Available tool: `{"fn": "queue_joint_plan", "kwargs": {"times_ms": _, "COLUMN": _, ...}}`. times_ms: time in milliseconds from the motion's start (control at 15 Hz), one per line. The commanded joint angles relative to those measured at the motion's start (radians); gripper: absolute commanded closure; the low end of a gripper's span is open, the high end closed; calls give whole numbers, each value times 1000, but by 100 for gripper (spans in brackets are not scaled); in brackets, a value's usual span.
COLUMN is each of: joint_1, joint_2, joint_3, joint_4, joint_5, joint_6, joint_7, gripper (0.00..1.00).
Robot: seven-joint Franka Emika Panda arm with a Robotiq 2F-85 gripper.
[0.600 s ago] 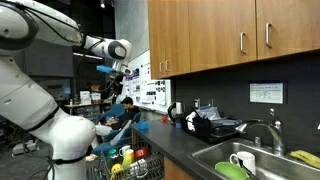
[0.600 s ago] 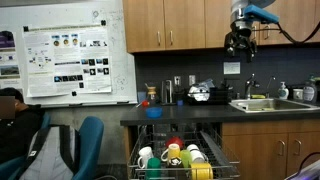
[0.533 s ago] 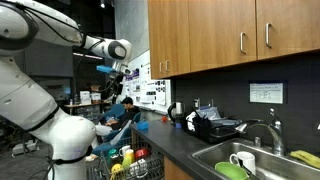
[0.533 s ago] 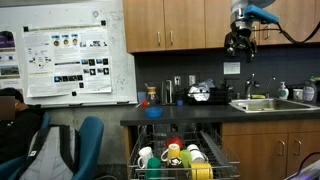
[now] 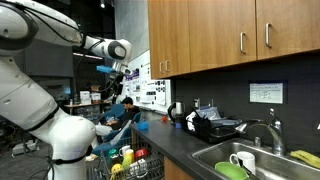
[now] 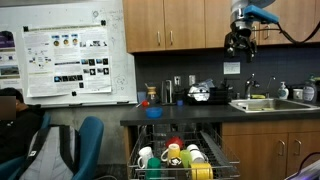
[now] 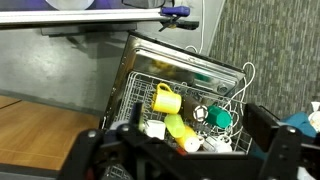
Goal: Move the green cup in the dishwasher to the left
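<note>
Finding 1: your gripper point(image 7: 185, 152) is released. In the wrist view its fingers point(image 7: 272, 135) stand wide apart with nothing between them and touch nothing.

Finding 2: the gripper point(image 6: 238, 42) hangs high in front of the cabinets point(image 6: 170, 25), well above the dishwasher rack and clear of everything on it. In an exterior view the gripper point(image 5: 117, 72) shows at the end of the outstretched arm, again well above the rack.

Finding 3: the dishwasher point(image 7: 140, 70) stands open, well below the gripper. Its wire rack is pulled out and loaded. It also shows low in both exterior views point(image 6: 215, 160) point(image 5: 140, 165).

Finding 4: the green cup point(image 7: 219, 117) sits in the rack, well below the gripper. In the wrist view it lies between the two fingers, nearer the one at the picture's right side. Whether it stands upright or tilted cannot be told.

Finding 5: a yellow cup point(image 7: 165, 99) sits in the rack near the green cup, on the side towards the other finger. A white cup point(image 7: 155, 128) lies just beside the yellow cup. The gripper is well apart from all three.
</note>
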Motion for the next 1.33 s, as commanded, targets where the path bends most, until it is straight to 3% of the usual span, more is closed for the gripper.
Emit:
{"fn": "queue_joint_plan", "kwargs": {"times_ms": 0, "joint_1": -28, "joint_2": 22, "joint_3": 34, "joint_4": 4, "joint_5": 4, "joint_6": 16, "joint_7": -33, "gripper": 0}}
{"fn": "queue_joint_plan", "kwargs": {"times_ms": 533, "joint_1": 8, "joint_2": 149, "joint_3": 100, "joint_4": 14, "joint_5": -7, "joint_6": 137, "joint_7": -120, "gripper": 0}}
{"fn": "queue_joint_plan", "kwargs": {"times_ms": 1267, "joint_1": 99, "joint_2": 423, "joint_3": 153, "joint_4": 84, "joint_5": -58, "joint_6": 425, "joint_7": -278, "gripper": 0}}
